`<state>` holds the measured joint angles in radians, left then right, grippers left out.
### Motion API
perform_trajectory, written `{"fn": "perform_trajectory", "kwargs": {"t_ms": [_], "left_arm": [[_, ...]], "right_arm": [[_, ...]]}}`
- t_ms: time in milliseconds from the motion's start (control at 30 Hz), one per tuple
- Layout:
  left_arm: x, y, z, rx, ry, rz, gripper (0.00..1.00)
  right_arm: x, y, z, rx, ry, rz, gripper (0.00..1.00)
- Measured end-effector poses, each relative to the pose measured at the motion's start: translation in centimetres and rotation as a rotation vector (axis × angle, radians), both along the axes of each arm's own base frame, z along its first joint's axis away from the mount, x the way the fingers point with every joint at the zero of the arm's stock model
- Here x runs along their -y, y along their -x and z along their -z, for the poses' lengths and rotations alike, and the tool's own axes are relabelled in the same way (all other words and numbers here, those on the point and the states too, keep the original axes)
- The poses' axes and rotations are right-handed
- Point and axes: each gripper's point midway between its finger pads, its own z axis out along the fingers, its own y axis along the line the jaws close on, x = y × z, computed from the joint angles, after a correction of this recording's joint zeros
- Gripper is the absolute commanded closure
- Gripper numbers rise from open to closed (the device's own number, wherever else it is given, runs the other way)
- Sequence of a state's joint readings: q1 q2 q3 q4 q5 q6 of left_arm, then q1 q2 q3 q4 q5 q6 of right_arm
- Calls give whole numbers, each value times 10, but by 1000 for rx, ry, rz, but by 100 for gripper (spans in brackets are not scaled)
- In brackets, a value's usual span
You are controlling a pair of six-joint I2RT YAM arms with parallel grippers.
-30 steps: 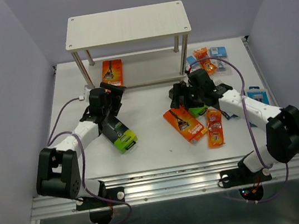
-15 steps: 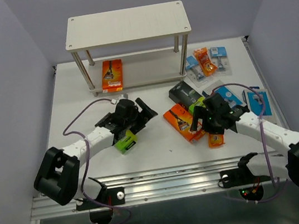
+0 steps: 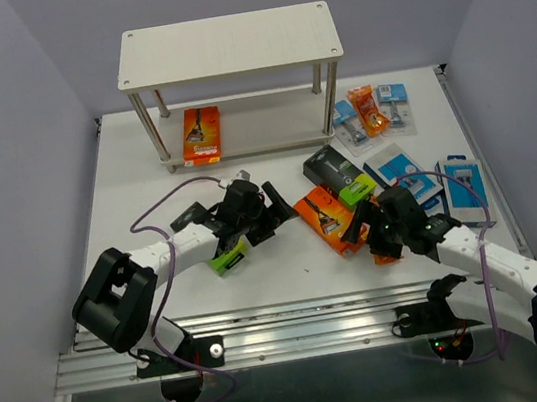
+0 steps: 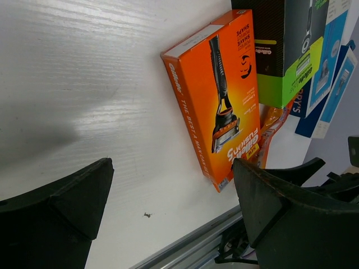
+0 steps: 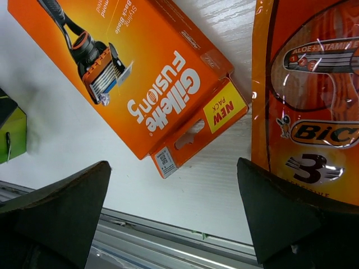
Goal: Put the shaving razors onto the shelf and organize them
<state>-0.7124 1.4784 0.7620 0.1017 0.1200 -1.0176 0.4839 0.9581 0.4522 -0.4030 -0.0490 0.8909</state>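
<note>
Two orange packs near the front edge of the white wood-grain table (image 3: 289,271): Gillette box (image 5: 134,78), "Fusion5, New Pack"; BIC pack (image 5: 308,112), "3". Pale grey walls. Another orange box (image 3: 203,133) lies on the lower board of the shelf (image 3: 225,46). Left gripper (image 3: 280,209) and right gripper (image 3: 357,231) gape wide, empty.

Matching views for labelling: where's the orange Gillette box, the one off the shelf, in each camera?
Top: orange box lies just right of centre, below the middle.
Left wrist: orange box sits right of centre, in the upper half.
Right wrist: orange box fills the upper left.
Shared landmark: the metal rail, nearside of the box.
</note>
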Motion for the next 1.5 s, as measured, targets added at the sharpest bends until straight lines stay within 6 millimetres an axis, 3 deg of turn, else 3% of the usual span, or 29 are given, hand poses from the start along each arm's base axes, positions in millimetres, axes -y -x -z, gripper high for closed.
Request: {"fn": "perform_trajectory", "kwargs": {"t_ms": [333,533,667,867,933,1267,1500], "left_arm": [[0,0,0,-1,-1,1,1],[0,0,0,-2,0,0,1],[0,0,0,-3,0,-1,1],[1,2,0,-5,1,-1,1],[2,2,0,-6,1,-3,1],[0,4,3,-14,-14,-10,1],[-1,4,4,-19,-17,-16,1]], "right_arm": [[-5,-9,10,33,-73,73,12],[1,-16,13,62,-83,153,24],[7,-17,15,84,-105,209,27],[19,-14,19,112,-150,304,53],[23,-13,22,109,-151,330,56],[33,-17,26,108,-139,395,65],[36,-18,27,115,-123,404,66]]}}
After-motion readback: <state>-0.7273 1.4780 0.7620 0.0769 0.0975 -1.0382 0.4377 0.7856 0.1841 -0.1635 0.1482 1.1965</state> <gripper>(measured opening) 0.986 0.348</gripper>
